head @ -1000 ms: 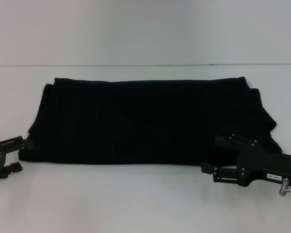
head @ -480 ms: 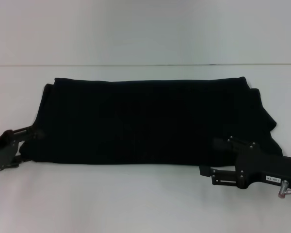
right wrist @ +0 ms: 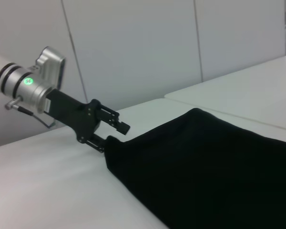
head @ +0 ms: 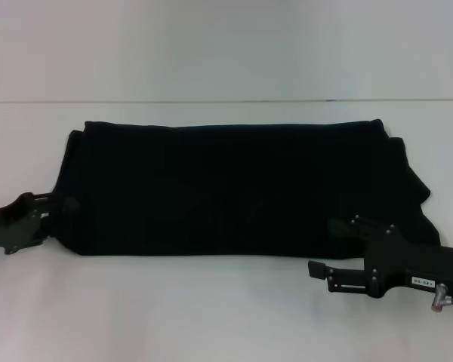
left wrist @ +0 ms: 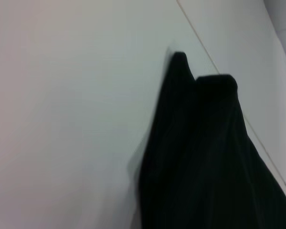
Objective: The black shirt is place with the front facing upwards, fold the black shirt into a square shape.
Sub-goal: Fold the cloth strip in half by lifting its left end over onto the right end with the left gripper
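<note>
Since a second ago: left gripper (head: 64, 204) shifted inward onto near-left corner of black shirt (head: 234, 188), corner dragged in with it; right gripper (head: 328, 249) slid down and off near hem. Left jaws closing on shirt edge, judging by right wrist view (right wrist: 115, 133), likely for pulling left end across. Right jaws apart, clear of cloth. Shirt lying as wide folded band, plain side up, centre of white table (head: 211, 317).

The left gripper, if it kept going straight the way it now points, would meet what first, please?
Most likely the shirt: the left gripper points inward at its near left corner and already looks in contact with the cloth there, though depth is hard to judge.
</note>
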Action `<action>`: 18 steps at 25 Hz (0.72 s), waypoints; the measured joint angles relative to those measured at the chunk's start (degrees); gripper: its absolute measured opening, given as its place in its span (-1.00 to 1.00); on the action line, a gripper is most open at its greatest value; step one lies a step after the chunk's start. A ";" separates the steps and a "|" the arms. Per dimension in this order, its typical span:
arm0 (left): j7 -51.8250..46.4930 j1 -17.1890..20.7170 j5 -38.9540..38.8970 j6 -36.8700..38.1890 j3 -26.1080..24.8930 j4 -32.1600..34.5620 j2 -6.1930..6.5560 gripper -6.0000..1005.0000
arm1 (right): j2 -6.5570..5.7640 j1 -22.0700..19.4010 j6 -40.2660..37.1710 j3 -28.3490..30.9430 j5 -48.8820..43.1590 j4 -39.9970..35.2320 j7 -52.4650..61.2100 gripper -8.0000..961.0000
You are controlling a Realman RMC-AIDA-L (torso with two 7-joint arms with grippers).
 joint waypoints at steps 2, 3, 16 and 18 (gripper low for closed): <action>0.16 -0.39 0.30 0.00 0.28 0.08 -0.17 0.36 | 0.00 0.07 -0.01 -0.70 0.00 -0.15 0.00 0.97; 0.19 -0.62 0.35 -0.01 0.73 0.09 -0.22 0.26 | 0.00 0.12 -0.04 -0.95 0.00 -0.19 0.00 0.97; 0.03 -1.20 0.67 -0.57 3.03 0.15 -0.17 -0.42 | 0.00 0.47 -0.04 -1.34 -0.09 -0.28 0.20 0.97; 0.03 -1.12 0.75 -0.76 3.07 0.20 -0.12 -0.50 | 0.00 0.55 -0.05 -1.34 -0.09 -0.33 0.29 0.97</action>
